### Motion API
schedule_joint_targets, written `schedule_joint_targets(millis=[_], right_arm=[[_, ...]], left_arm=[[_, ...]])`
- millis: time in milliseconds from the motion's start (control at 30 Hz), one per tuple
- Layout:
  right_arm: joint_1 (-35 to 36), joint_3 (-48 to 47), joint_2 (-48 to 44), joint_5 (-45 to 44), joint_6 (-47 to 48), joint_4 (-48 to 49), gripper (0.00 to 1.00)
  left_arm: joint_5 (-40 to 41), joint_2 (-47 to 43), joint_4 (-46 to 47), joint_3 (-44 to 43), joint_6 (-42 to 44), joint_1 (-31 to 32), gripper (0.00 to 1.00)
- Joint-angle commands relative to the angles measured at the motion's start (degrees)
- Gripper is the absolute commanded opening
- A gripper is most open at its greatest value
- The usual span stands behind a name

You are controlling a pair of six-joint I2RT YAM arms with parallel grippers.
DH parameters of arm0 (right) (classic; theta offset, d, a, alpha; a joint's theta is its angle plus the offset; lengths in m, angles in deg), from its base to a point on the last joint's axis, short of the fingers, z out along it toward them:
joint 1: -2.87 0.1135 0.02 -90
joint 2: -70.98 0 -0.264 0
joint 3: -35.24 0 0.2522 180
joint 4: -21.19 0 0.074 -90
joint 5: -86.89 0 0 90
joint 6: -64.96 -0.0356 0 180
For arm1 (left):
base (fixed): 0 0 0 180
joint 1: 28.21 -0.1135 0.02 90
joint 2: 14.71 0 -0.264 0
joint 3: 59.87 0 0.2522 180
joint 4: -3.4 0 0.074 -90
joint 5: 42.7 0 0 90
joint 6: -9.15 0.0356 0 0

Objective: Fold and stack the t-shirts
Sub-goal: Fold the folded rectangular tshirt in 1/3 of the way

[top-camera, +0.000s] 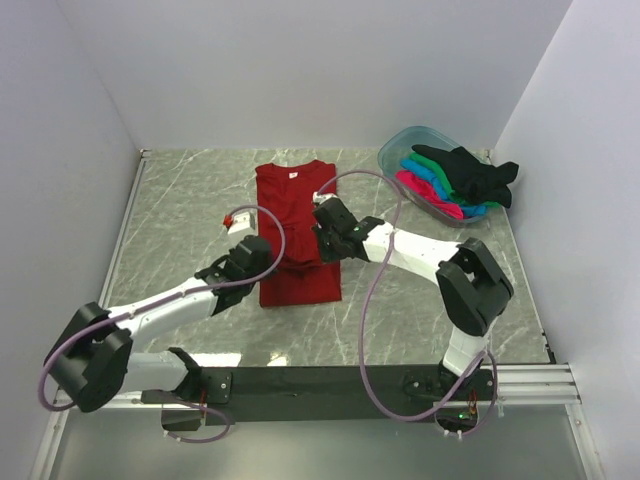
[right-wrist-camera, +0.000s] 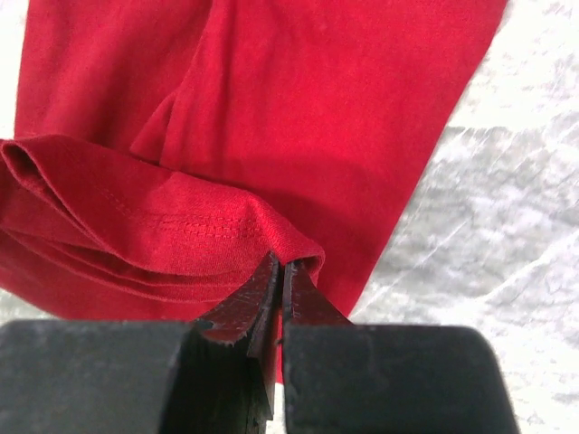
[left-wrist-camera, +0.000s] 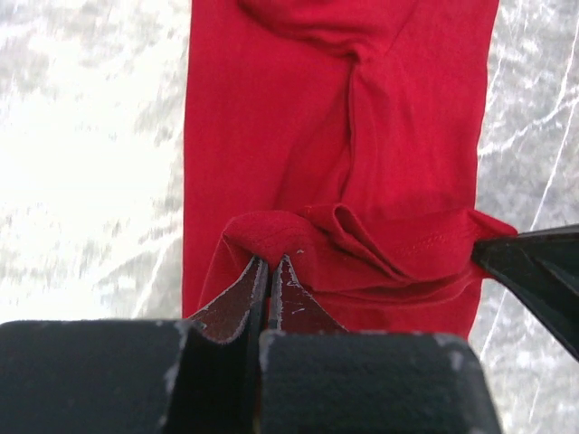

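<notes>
The dark red shirt [top-camera: 297, 205] lay in the middle of the table [top-camera: 180, 200], folded lengthwise into a narrow strip with its collar toward the far wall. Partway along the strip the cloth was bunched into a raised fold running across it. The left gripper [left-wrist-camera: 271, 267] had its jaws closed tight on the left end of that fold, and the right gripper [right-wrist-camera: 282, 271] was clamped in the same way on the right end, so the two faced each other across the shirt. At the far right corner of the table stood a clear plastic tub [top-camera: 392, 150] holding the pink shirt [top-camera: 422, 190], the blue shirt [top-camera: 428, 175] and the green shirt [top-camera: 420, 161], with the black shirt [top-camera: 475, 172] heaped on top and hanging over the tub's rim
</notes>
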Motion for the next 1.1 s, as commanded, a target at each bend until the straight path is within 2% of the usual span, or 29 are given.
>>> schedule_joint_targets(millis=[0, 500, 867, 900, 967, 1000, 1033, 1067], right_arm=[[-1.3, -4.2, 1.3, 0.2, 1.4, -0.3, 0.0], [-5.1, -13.6, 8.3, 0.4, 3.1, -3.7, 0.0], [-6.7, -18.1, 13.7, 0.0, 3.4, -5.7, 0.0], [-6.7, -18.1, 13.4, -0.3, 3.4, -6.1, 0.0], [-7.0, -18.0, 12.2, -1.0, 3.3, -6.4, 0.02], [-6.9, -18.0, 11.7, -1.3, 3.2, -6.6, 0.12], [-7.0, -17.8, 11.0, -1.6, 3.3, -6.7, 0.26], [-7.1, -17.7, 10.3, -1.9, 3.3, -6.7, 0.39]], left_arm=[[-3.3, 2.4, 6.3, -3.5, 4.8, -2.6, 0.0], [-9.5, 13.5, 10.7, -9.3, 8.8, -9.4, 0.0], [-8.3, 22.0, 9.8, -15.1, 10.1, -10.5, 0.01], [-7.7, 22.0, 9.2, -15.8, 10.0, -10.5, 0.02], [-5.7, 21.4, 7.3, -17.3, 9.7, -10.5, 0.14], [-5.1, 20.9, 6.5, -17.7, 9.6, -10.5, 0.2], [-4.3, 20.2, 5.8, -18.1, 9.6, -10.6, 0.39], [-3.1, 18.6, 3.8, -18.7, 9.0, -10.6, 0.48]])
